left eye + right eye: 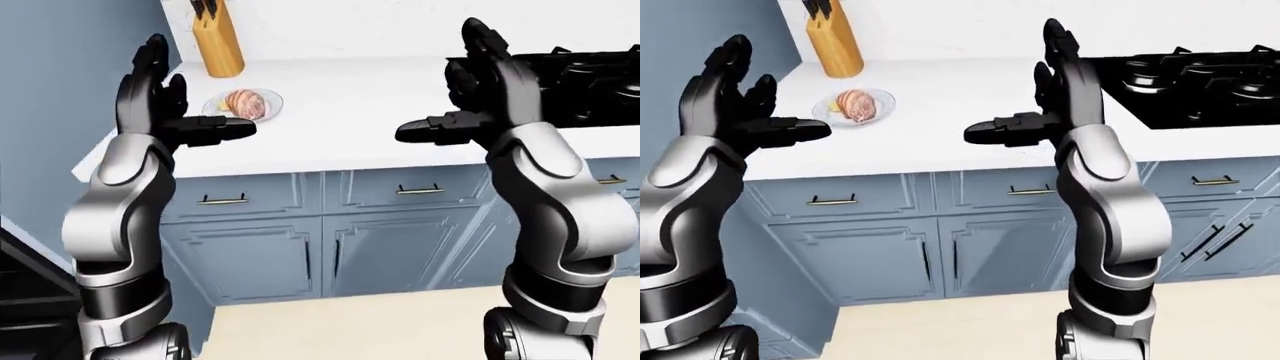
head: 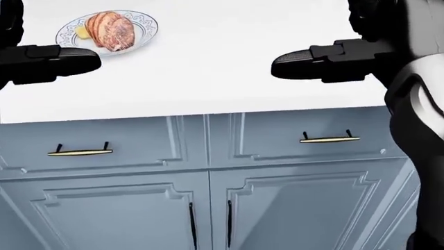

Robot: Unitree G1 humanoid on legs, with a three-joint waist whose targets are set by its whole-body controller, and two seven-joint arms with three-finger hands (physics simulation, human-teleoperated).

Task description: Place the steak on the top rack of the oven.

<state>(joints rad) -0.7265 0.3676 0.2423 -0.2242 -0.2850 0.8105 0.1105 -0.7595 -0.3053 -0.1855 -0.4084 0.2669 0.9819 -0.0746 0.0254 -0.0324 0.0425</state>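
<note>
— While both arms are raised over the white stone countertop (image 1: pixel 330 112), where is the meat?

— Pinkish-brown sliced steak (image 2: pixel 110 30), lying on a small patterned glass plate (image 2: pixel 142 23). Landmark: the tan wooden knife block (image 1: pixel 220 41). The plate sits just below it in the left-eye view, near the counter's corner. Nothing touches it.

— Hands?

— Black three-fingered left hand (image 1: pixel 160 97): fingers spread and upright, thumb jutting sideways toward the plate, holding nothing. It stands down and left of the block, close to the plate but apart from it. Black three-fingered right hand (image 1: pixel 1055 90): same pose, fingers splayed upward, thumb pointing left, empty, well right of the block.

— Why held so?

— My guess: a ready posture, palms facing inward, before reaching in. The left is better placed for the pickup.

— Oven?

— Not visible. A black gas cooktop (image 1: pixel 1200 82) sits far right of the block; an oven may lie beneath, but I cannot tell. Blue-grey panelled cabinet doors (image 1: pixel 330 255) with brass handles fill the space below the counter.

— Progress?

— Early, I judge; steak not yet grasped.
</note>
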